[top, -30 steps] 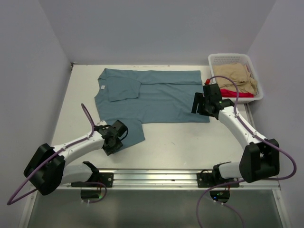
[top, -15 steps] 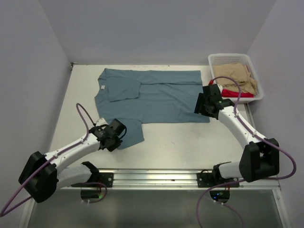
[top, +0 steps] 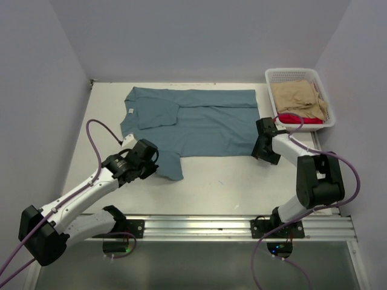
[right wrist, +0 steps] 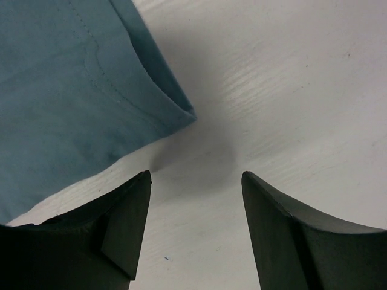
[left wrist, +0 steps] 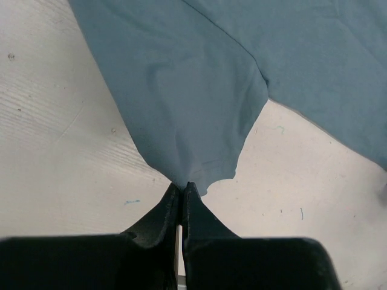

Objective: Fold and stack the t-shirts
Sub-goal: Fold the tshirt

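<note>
A blue t-shirt [top: 205,124] lies spread flat across the back of the white table [top: 217,181], one sleeve folded in onto the chest. My left gripper [top: 152,165] is shut on the tip of the near sleeve [top: 171,165]. In the left wrist view the jaws [left wrist: 183,186] pinch the sleeve's edge [left wrist: 181,109] well above the table. My right gripper [top: 262,152] is open and empty at the shirt's near right hem corner. In the right wrist view the gripper [right wrist: 196,178] hangs over bare table, the hem corner [right wrist: 175,109] just ahead of it.
A white basket [top: 290,72] stands at the back right, holding a tan garment [top: 296,96] over a red one [top: 301,119]. Grey walls close in the left, back and right sides. A metal rail [top: 199,225] runs along the near edge.
My left gripper has closed on the sleeve tip and lifted it. My right gripper has dropped toward the near right hem corner, and its arm has folded back.
</note>
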Motion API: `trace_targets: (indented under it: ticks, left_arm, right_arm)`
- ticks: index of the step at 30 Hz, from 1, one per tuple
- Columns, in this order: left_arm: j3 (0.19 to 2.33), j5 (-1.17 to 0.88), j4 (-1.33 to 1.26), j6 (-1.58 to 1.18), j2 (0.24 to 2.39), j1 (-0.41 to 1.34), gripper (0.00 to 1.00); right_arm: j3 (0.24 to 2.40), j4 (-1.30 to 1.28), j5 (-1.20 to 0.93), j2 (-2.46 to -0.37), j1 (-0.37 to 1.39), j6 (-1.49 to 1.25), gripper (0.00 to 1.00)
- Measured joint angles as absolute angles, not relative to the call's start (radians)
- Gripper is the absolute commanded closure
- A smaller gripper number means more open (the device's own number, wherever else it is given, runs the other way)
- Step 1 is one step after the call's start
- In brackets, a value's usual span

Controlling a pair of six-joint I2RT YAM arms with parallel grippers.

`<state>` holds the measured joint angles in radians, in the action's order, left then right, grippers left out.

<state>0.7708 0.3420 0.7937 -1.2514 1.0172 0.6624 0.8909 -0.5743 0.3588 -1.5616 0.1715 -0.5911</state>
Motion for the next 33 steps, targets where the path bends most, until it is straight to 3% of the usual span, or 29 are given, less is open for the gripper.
trace_targets:
  ticks: [25,31,33]
  left_arm:
    - [0.778,0.344,0.795,-1.185,0.991,0.662,1.00]
    - [0.778,0.344,0.796,-1.184,0.991,0.662,1.00]
    - [0.778,0.344,0.797,-1.184,0.991,0.662,1.00]
  right_arm:
    - [0.947,-0.447,0.371,-1.664,0.118,-0.588,0.41]
    - [0.976,-0.430,0.377,-1.700,0.107,-0.594,0.63]
    - [0.978,-0.424,0.377,-1.703,0.105,-0.598,0.75]
